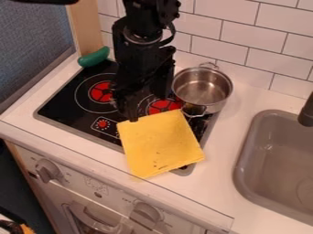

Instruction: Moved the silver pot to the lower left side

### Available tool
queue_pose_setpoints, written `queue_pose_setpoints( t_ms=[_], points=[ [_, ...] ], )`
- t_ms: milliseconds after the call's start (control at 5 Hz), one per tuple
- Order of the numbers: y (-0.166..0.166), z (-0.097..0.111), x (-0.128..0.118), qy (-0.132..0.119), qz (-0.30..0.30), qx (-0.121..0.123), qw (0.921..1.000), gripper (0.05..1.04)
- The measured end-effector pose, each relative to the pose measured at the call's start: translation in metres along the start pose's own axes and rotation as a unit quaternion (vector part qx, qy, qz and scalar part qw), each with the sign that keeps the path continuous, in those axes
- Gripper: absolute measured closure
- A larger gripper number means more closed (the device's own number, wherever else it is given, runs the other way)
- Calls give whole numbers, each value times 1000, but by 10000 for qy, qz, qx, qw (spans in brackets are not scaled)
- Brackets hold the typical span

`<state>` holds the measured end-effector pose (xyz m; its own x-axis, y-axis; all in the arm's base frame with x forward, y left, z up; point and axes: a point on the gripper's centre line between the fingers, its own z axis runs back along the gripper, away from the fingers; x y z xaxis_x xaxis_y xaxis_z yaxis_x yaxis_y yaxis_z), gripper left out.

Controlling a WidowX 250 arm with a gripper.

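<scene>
The black arm comes in from the top edge of the view, left of the middle, and it hangs almost straight down over the stove. Its gripper is low, above the front part of the stove, at the upper left corner of the yellow cloth. I cannot tell if the gripper is spread or pressed together, and also not if it touches the cloth.

The silver pot stands upright at the rear right corner of the stove, to the right of the arm. It is open at the top, and its shiny bottom is visible inside. It has 2 handles, 1 toward the wall and 1 toward the front. The grey sink is at the right side, with a black faucet over its edge.

The black stove top has red discs with pale rings. The cloth lies over its front right part, with some dark marks near the lower edge. A green toy vegetable lies at the rear left corner. The counter is white, and below are 2 knobs on the oven front. Behind is a wall of white tiles, and at left a wooden post.
</scene>
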<state>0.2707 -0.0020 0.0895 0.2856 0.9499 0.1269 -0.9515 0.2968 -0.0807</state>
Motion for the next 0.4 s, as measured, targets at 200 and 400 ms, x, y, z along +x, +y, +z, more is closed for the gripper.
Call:
queue_pose_setpoints(
  t_ms=[200, 400],
  points=[
    [1, -7, -2, 67, 28, 120, 9999, 83],
    [-14, -19, -7, 273, 161, 125, 9994, 83]
  ],
)
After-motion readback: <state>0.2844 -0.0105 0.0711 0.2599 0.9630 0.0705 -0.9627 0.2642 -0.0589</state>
